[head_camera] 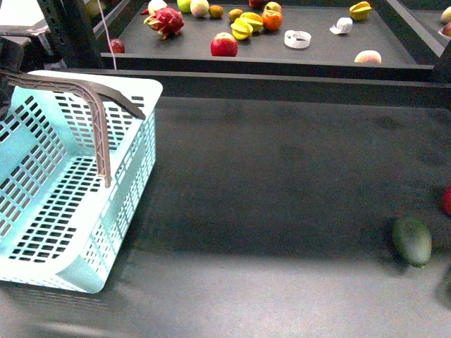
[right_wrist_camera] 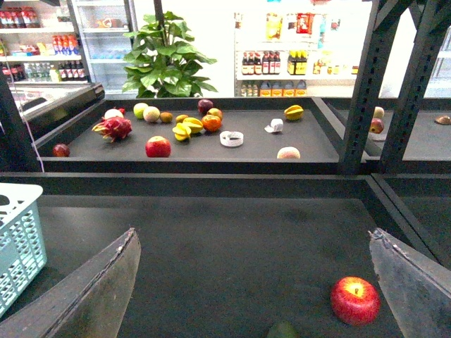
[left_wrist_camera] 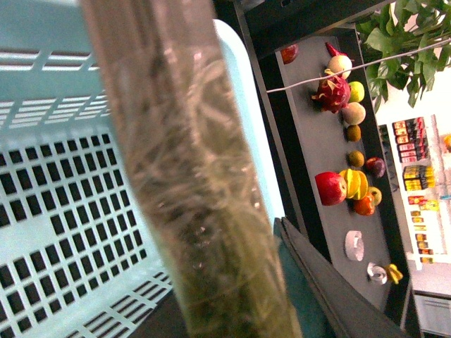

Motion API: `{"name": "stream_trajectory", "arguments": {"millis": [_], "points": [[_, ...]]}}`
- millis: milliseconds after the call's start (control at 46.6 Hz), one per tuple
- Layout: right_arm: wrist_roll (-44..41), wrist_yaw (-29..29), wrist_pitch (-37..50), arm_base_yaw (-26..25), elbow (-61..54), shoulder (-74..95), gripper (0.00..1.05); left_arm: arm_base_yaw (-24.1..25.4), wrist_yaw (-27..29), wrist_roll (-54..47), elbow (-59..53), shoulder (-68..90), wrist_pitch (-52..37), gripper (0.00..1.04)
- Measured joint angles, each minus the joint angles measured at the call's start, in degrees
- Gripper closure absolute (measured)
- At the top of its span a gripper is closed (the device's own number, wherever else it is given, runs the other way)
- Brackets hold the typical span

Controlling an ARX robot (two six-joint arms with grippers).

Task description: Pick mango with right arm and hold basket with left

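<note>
The turquoise basket [head_camera: 134, 105] stands on the dark table at the left, one brown-grey handle [head_camera: 99, 120] raised. My left gripper [left_wrist_camera: 271, 236] is shut on that handle [left_wrist_camera: 197, 176], which fills the left wrist view as a blur; one dark finger [left_wrist_camera: 331, 289] shows beside it. My right gripper [right_wrist_camera: 254, 232] is open and empty above the table's right side, out of the front view. The basket's corner also shows in the right wrist view [right_wrist_camera: 21, 239]. No yellow-orange mango shows clearly in any view.
A dark green oval fruit [head_camera: 412, 241] and a red apple [right_wrist_camera: 355, 300] lie on the table near my right gripper. The raised back shelf [head_camera: 268, 60] holds a dragon fruit [head_camera: 166, 21], a red apple [head_camera: 224, 45], yellow star fruits [head_camera: 243, 28] and several others. A black post [right_wrist_camera: 359, 84] stands at the right.
</note>
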State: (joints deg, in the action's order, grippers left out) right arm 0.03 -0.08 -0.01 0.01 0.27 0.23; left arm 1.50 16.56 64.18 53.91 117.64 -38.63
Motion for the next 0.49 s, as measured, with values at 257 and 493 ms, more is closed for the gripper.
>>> {"name": "stream_trajectory", "arguments": {"millis": [257, 493], "points": [[0.0, 0.0, 0.0, 0.0, 0.0, 0.0, 0.08, -2.3, -3.8, -0.4, -2.4, -3.0, -1.1, 0.94], [0.0, 0.0, 0.0, 0.0, 0.0, 0.0, 0.08, -7.4, -8.1, -14.6, -7.9, -9.8, -3.6, 0.94]]}}
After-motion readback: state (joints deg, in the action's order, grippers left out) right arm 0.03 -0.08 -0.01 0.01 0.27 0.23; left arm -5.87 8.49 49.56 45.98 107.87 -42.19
